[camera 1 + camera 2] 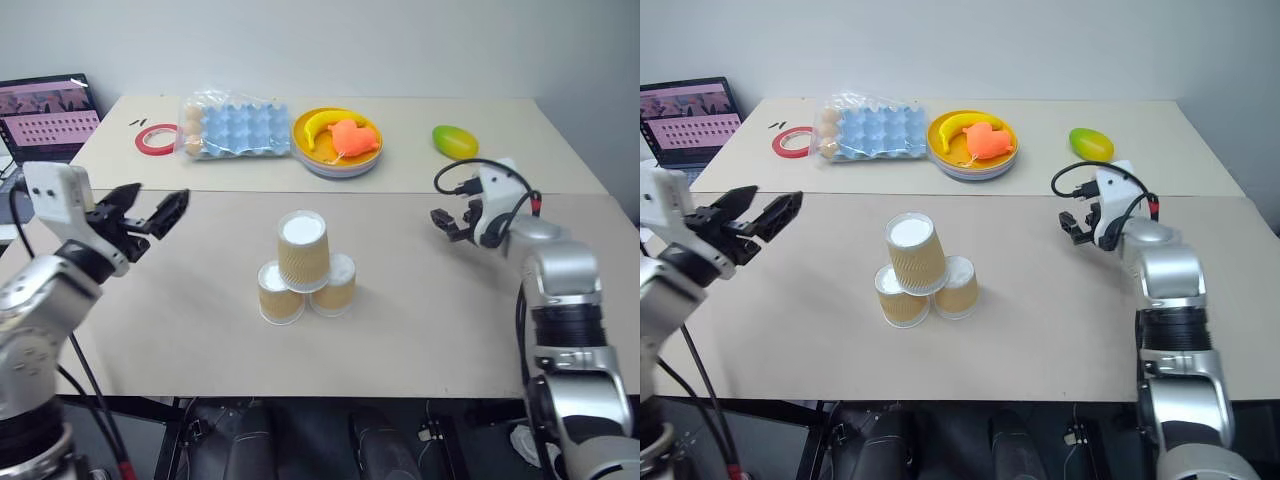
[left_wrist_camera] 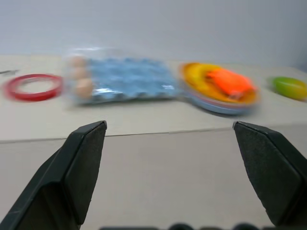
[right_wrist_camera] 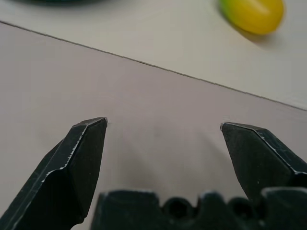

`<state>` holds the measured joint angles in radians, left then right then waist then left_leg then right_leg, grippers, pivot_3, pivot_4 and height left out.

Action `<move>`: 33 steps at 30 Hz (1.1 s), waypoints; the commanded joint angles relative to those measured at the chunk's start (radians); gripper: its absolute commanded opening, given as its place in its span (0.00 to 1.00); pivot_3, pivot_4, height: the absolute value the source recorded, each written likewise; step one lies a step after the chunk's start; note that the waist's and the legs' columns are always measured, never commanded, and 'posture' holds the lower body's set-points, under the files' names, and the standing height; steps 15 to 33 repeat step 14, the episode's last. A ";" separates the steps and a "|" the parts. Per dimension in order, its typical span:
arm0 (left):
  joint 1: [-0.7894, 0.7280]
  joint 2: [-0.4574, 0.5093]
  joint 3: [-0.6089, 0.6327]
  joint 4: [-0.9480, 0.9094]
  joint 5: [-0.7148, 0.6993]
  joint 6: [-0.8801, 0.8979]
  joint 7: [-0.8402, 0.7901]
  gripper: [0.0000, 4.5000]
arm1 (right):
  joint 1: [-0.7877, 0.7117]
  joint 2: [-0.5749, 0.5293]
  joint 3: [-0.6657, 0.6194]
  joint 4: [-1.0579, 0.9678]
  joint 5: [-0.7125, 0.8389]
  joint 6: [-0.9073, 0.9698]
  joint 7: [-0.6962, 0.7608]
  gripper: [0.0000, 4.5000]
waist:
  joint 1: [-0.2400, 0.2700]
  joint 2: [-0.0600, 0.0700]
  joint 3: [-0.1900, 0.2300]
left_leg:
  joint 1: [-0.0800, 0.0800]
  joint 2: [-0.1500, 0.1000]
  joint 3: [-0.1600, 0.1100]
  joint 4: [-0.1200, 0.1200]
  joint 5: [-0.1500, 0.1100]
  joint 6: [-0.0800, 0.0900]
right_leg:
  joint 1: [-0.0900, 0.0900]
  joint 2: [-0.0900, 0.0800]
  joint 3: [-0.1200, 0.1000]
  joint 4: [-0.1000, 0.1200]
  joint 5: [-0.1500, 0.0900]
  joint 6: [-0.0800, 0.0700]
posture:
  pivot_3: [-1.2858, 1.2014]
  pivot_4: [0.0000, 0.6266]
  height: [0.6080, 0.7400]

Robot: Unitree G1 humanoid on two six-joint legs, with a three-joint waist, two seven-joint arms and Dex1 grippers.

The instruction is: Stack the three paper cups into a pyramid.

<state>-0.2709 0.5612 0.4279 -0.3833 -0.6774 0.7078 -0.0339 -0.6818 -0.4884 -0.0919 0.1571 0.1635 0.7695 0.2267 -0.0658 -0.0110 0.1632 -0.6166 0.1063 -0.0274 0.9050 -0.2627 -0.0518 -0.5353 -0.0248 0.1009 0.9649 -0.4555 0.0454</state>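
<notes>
Left eye view: I see my left gripper point(image 1: 150, 212) spread wide, empty, left of the pyramid point(image 1: 304, 267). Three paper cups stand stacked mid-counter point(image 1: 420, 330), one atop two. Right of the pyramid, my right gripper point(image 1: 447, 222) is spread, empty.

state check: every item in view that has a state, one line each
top cup: upside down, resting on the two lower cups
lower left cup: upside down on the table, under the top cup
lower right cup: upside down on the table, beside the lower left cup
left claw: open, empty, apart from the cups
right claw: open, empty
egg carton: inside a clear bag
laptop: open, screen lit
</notes>
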 commanded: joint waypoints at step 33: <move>-0.098 -0.257 -0.063 0.450 0.412 -0.498 0.185 1.00 | 0.238 0.149 -0.109 -0.162 -0.083 -0.195 -0.247 0.99 | 0.019 0.000 -0.001 | -0.001 -0.001 -0.001 0.002 0.000 0.000 | -0.001 0.000 0.000 0.003 0.000 0.001 | 0.52 0.24 0.28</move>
